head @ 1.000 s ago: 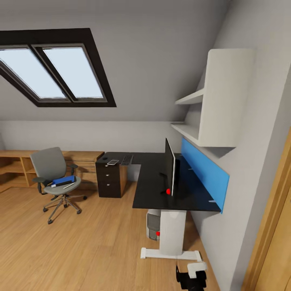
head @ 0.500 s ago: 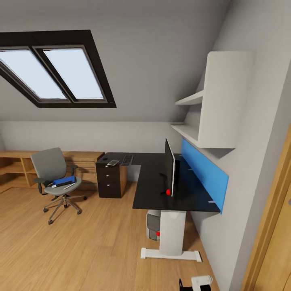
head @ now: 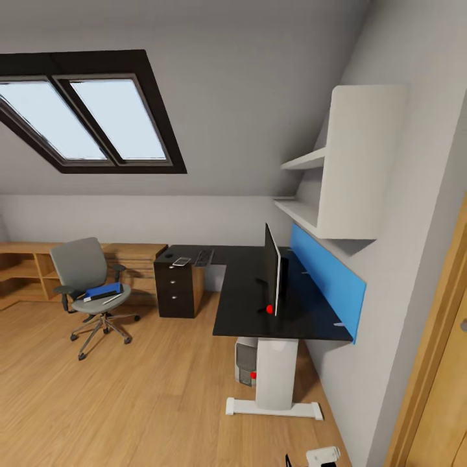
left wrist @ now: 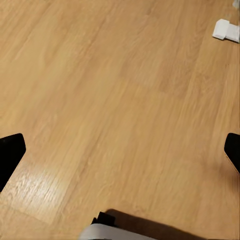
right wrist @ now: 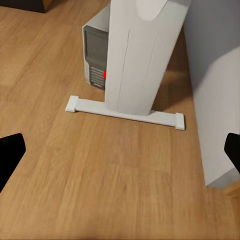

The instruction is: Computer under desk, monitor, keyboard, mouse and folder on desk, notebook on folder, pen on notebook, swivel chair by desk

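Both grippers' jaws spread wide over bare floor, the blue folder [head: 102, 290] lies on the swivel chair [head: 86, 283], well apart from the desk [head: 243, 305]; its castors risk rolling if nudged.

The head camera looks from high and well back across the bedroom at the desk [head: 259, 305], while the right wrist camera faces down, near its white leg [right wrist: 142, 55] and the computer [right wrist: 97, 55], both shared with the head view; the left wrist camera faces wood floor [left wrist: 120, 100].
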Controlling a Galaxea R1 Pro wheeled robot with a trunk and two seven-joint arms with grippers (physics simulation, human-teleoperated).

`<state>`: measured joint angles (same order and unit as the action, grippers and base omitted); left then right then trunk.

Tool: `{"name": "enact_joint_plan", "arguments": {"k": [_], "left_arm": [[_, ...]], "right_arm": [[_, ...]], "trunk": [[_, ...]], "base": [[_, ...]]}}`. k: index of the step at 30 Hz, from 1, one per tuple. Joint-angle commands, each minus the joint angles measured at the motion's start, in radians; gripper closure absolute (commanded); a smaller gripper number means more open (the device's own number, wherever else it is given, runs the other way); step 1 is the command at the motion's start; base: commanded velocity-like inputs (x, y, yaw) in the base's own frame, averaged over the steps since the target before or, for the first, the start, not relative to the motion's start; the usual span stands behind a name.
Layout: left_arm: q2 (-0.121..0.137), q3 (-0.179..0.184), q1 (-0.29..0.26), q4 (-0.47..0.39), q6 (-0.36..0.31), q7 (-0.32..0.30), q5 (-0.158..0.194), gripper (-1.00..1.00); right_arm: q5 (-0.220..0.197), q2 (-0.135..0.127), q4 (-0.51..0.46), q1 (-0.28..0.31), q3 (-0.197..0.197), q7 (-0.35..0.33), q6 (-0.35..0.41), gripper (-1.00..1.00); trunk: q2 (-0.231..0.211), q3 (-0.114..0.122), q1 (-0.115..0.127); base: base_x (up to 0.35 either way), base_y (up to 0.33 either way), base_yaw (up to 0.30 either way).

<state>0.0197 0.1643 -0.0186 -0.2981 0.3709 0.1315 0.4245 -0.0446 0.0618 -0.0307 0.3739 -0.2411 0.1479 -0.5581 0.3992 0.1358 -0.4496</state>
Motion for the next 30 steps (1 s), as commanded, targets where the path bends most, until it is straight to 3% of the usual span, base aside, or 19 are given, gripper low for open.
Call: {"name": "enact_joint_plan", "arguments": {"k": [1, 5, 9, 16, 21, 30], "left_arm": [[0.001, 0.009, 0.000, -0.002, 0.016, 0.010, 0.002, -1.00], [0.005, 0.006, 0.000, -0.006, 0.108, 0.016, 0.003, -1.00], [0.004, 0.003, -0.001, -0.008, 0.151, 0.019, 0.006, -1.00], [0.003, -0.002, -0.001, -0.004, 0.173, 0.015, 0.009, -1.00], [0.023, -0.002, 0.000, 0.010, 0.178, -0.007, 0.009, -1.00], [0.031, -0.002, -0.001, 0.053, 0.179, -0.025, 0.008, -1.00]], "right_arm": [[-0.004, 0.000, 0.001, 0.000, -0.008, 0.005, -0.002, -1.00], [-0.004, -0.004, 0.001, 0.001, -0.007, 0.004, -0.002, -1.00], [-0.004, -0.007, 0.001, 0.000, -0.007, 0.003, -0.002, -1.00], [-0.004, -0.006, 0.001, 0.001, -0.008, 0.003, -0.002, -1.00], [-0.003, -0.002, 0.002, 0.001, -0.009, 0.002, -0.001, -1.00], [-0.002, -0.001, 0.003, 0.001, -0.009, 0.002, -0.002, -1.00]], "trunk": [[0.001, -0.001, 0.000], [0.001, -0.004, 0.000], [0.001, -0.009, 0.000], [0.001, -0.020, 0.000], [0.001, -0.028, 0.000], [0.001, -0.043, 0.000]], "base": [[0.000, 0.000, 0.000], [0.000, 0.000, 0.000], [0.000, 0.000, 0.000], [0.000, 0.000, 0.000], [0.000, 0.000, 0.000], [0.000, 0.000, 0.000]]}}
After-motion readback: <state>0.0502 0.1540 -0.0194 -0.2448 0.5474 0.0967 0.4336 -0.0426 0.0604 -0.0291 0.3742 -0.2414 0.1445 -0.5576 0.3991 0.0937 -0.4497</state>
